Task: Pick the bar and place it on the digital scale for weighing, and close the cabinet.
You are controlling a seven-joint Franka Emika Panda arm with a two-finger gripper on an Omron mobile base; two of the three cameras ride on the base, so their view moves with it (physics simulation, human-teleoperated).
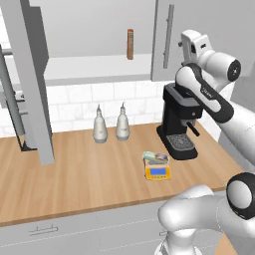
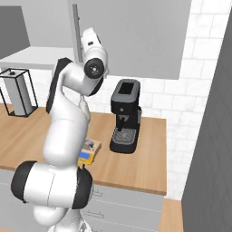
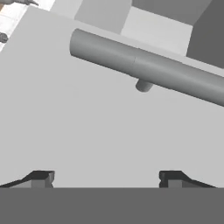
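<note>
The bar [image 1: 155, 158] lies flat on the grey plate of the digital scale [image 1: 158, 171], at its back edge, so it is off the counter [image 1: 74, 174] itself and resting on the scale. In the right base view the scale [image 2: 86, 156] peeks out from behind my white arm, with the bar [image 2: 90, 144] on top of it. The scale sits just in front and to the left of the black coffee machine [image 1: 178, 121], near the counter's front edge. Further left of the scale, by the tiled wall, stand two pale bottles [image 1: 100, 126] side by side.

Above the scale hangs the cabinet [image 1: 209, 30]. Its left door [image 1: 31, 74] stands swung wide open, and a red-orange box [image 1: 130, 44] stands upright on the shelf inside. The right door is beside my hand, with its slim handle [image 1: 168, 36] upright.

My pincer [image 3: 106, 177] is spread wide with nothing between the fingertips [image 3: 43, 176]. It faces the flat grey door face up close, and the handle [image 3: 148, 69] crosses just beyond the tips, not touching them.
</note>
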